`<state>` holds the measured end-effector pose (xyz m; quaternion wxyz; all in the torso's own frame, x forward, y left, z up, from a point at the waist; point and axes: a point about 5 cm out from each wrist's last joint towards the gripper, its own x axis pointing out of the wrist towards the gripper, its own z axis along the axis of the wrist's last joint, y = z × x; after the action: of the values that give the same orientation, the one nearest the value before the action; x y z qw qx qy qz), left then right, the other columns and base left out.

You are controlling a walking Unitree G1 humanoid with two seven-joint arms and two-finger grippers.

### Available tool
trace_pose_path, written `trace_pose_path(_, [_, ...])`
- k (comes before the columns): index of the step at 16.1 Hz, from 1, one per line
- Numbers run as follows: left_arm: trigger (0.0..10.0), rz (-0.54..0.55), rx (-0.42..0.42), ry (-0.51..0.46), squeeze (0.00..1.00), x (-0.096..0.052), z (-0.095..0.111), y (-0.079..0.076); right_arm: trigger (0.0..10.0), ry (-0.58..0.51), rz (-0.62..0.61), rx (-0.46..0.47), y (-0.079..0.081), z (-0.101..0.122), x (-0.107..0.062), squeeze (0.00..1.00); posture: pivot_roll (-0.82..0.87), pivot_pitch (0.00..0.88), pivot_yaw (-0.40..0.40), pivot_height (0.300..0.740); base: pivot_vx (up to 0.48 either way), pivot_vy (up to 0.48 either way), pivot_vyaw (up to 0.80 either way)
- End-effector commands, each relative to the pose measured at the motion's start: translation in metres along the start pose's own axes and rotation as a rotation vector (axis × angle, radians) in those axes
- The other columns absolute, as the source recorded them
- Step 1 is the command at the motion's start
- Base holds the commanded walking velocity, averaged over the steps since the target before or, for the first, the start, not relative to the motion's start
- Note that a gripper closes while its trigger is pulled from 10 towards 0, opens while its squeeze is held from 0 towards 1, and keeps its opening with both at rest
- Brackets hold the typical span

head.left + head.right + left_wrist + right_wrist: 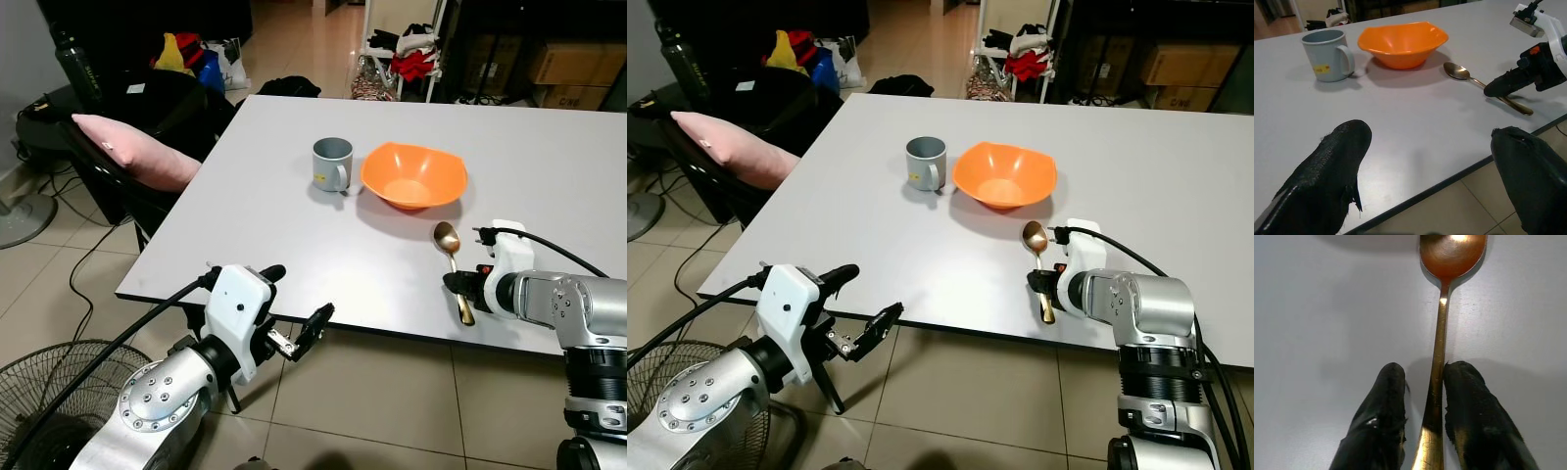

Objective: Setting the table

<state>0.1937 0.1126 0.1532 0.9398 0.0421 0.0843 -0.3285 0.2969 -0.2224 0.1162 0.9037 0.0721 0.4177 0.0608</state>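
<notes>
Spoon [1439, 357] lies flat on the grey table [294, 225], near its front edge on my right side, bowl end pointing toward the orange bowl [412, 176] just beyond it. My right gripper [1425, 382] sits low over the spoon's handle, the two black fingers [1469, 401] narrowed to either side of the gold shaft; one pad appears to touch it, the other stands just off, and I cannot tell from the wrist view whether the handle is truly clamped. From the head cameras the same gripper covers the middle of the handle, with the tail end poking out toward me. A grey mug [332, 164] stands upright just left of the bowl, handle turned toward the bowl. My left gripper [299, 308] hangs off the front-left edge of the table, higher than the tabletop and over the tiled floor [372, 401], fingers spread wide and holding nothing. A chair [147, 127] with a pink cushion [132, 152] stands by the table's left side, and a fan [49, 401] sits on the floor at lower left.
</notes>
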Motion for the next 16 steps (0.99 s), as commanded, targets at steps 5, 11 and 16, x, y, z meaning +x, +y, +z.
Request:
trace_pose_path(5, [10.0,0.122,-0.023,-0.075,0.00,-0.012,0.010,0.007,10.0,-0.111,-0.008,-0.031,-0.007,0.015,-0.049,1.00,-0.04,0.000,0.053,0.740,0.000,0.000,0.00])
trace_pose_path(11, [10.0,0.559,-0.005,-0.110,0.00,-0.030,0.007,0.034,10.0,-0.509,0.252,-0.263,0.064,-0.002,-0.076,0.00,-0.05,0.000,0.089,0.740,0.000,-0.080,0.00])
trace_pose_path(16, [10.0,0.628,-0.043,-0.076,0.11,-0.037,-0.008,0.028,10.0,-0.668,0.154,-0.281,0.085,-0.019,-0.071,0.00,-0.03,0.000,0.071,0.740,0.000,-0.480,0.00])
